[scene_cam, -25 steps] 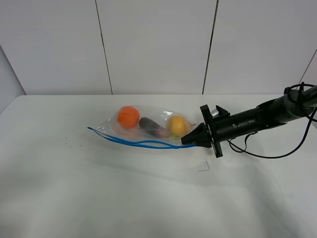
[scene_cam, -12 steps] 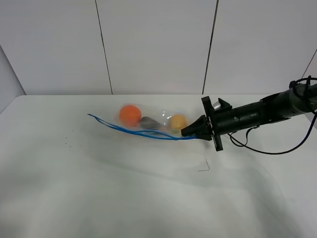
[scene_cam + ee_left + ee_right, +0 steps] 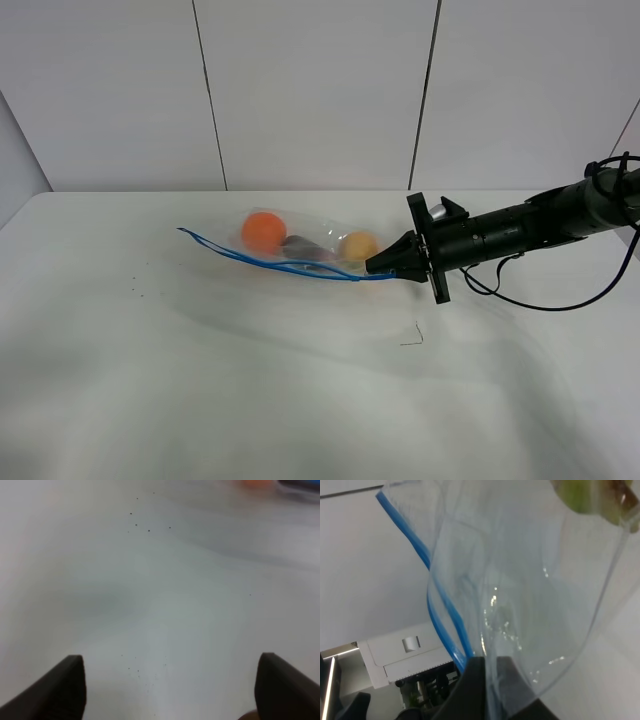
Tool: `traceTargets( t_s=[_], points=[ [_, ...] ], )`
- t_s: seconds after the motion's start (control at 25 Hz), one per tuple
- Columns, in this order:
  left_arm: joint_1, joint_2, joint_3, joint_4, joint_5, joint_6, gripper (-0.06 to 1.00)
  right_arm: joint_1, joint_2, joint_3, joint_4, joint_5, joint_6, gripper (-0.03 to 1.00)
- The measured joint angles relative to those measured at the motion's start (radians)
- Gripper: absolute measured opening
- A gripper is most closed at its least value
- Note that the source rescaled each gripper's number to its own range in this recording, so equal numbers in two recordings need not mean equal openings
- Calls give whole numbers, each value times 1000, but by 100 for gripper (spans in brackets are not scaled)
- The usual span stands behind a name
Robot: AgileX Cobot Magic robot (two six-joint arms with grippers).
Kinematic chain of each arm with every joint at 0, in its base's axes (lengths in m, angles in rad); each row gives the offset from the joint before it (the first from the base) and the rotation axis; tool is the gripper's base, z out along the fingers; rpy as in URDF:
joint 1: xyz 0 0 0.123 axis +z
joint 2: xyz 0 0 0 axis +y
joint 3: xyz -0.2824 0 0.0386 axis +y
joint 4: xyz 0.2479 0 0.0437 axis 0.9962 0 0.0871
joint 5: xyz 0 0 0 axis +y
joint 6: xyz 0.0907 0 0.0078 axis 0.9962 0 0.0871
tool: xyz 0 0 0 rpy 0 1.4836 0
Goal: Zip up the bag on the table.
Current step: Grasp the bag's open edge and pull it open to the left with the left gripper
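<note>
The clear plastic bag [image 3: 300, 250] lies on the white table [image 3: 250, 400] with its right end held up, with orange, dark purple and yellow produce inside. Its blue zip strip [image 3: 270, 265] runs along the near edge. My right gripper [image 3: 378, 270] is shut on the bag's right end at the zip strip. In the right wrist view the bag [image 3: 530, 585] and the blue strip [image 3: 440, 610] run into the closed fingers [image 3: 475, 690]. My left gripper [image 3: 170, 690] is open over bare table, away from the bag; it does not show in the exterior view.
A small dark bent mark [image 3: 412, 338] lies on the table in front of the right arm. Tiny dark specks [image 3: 140, 291] dot the table's left part and show in the left wrist view [image 3: 142, 525]. A black cable [image 3: 560, 300] hangs from the right arm.
My right gripper has lifted the bag's right end up and back. The bag's near edge rose and its zip strip pulled straighter. Since half a second ago little has moved.
</note>
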Motion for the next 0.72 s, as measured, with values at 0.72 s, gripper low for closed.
traceTargets(
  t_s=[0.72],
  points=[
    [0,114,-105,1,-48,-21,100,0,0,0,0,-1,-12,0]
  ],
)
